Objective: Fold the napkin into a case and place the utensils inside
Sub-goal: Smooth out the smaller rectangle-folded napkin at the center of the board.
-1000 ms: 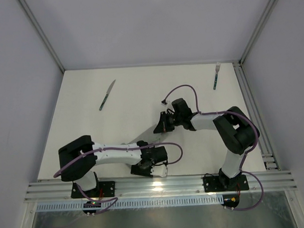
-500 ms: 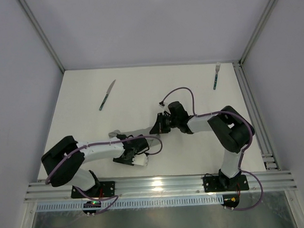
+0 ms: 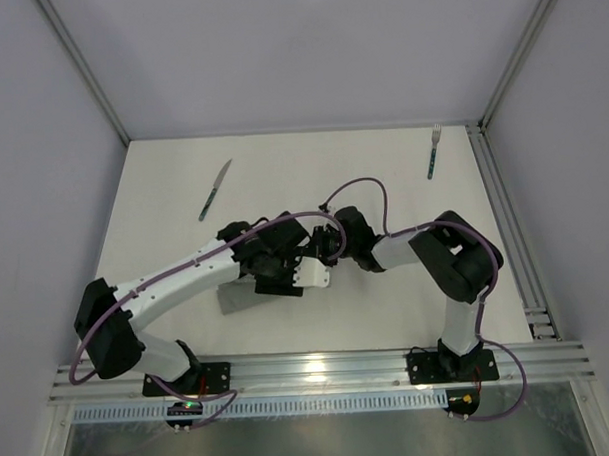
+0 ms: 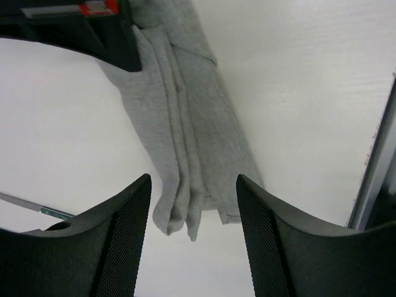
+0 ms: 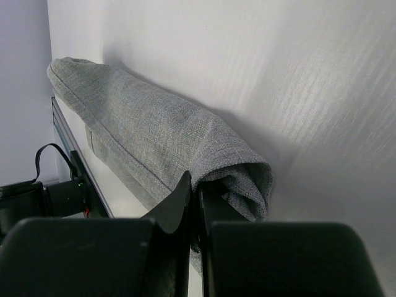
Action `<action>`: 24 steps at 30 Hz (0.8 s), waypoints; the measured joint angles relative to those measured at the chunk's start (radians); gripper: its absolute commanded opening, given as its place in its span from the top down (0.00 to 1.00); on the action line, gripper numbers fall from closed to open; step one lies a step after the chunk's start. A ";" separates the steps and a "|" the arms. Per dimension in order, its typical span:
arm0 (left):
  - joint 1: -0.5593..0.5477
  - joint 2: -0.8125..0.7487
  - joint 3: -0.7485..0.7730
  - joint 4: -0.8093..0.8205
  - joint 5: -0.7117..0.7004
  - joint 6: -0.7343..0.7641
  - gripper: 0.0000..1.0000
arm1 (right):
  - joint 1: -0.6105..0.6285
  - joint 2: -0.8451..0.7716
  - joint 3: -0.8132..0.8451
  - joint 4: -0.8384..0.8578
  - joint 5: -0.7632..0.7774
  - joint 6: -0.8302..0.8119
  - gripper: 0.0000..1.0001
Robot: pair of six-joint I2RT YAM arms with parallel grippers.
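The grey napkin lies folded into a long narrow strip on the white table. My right gripper is shut on the rolled fold at one end, near the table's middle. My left gripper is open and hovers at the strip's other end, where the loose layered tips lie just ahead of its fingertips, untouched. From above, the left gripper covers most of the napkin. The knife lies far left and the fork far right, both apart from the napkin.
An aluminium rail runs along the table's near edge, and another rail follows the right side. Purple cables loop over both wrists. Grey walls enclose the table at the back and sides.
My left arm has swung from the near edge up to the table's middle, over the napkin. The right gripper has shifted slightly left, still holding the fold.
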 measured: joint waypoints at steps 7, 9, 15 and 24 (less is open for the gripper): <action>0.000 0.110 -0.065 0.185 0.006 -0.023 0.37 | 0.001 0.000 -0.016 0.035 0.004 0.022 0.97; 0.000 0.148 -0.126 0.233 0.000 0.001 0.37 | 0.001 0.000 -0.027 0.047 0.003 0.031 0.97; 0.010 0.188 -0.200 0.341 -0.043 0.037 0.38 | 0.001 0.000 -0.053 0.085 -0.004 0.056 0.97; 0.024 0.201 -0.193 0.377 -0.014 0.045 0.49 | 0.001 0.000 -0.064 0.109 -0.011 0.064 0.97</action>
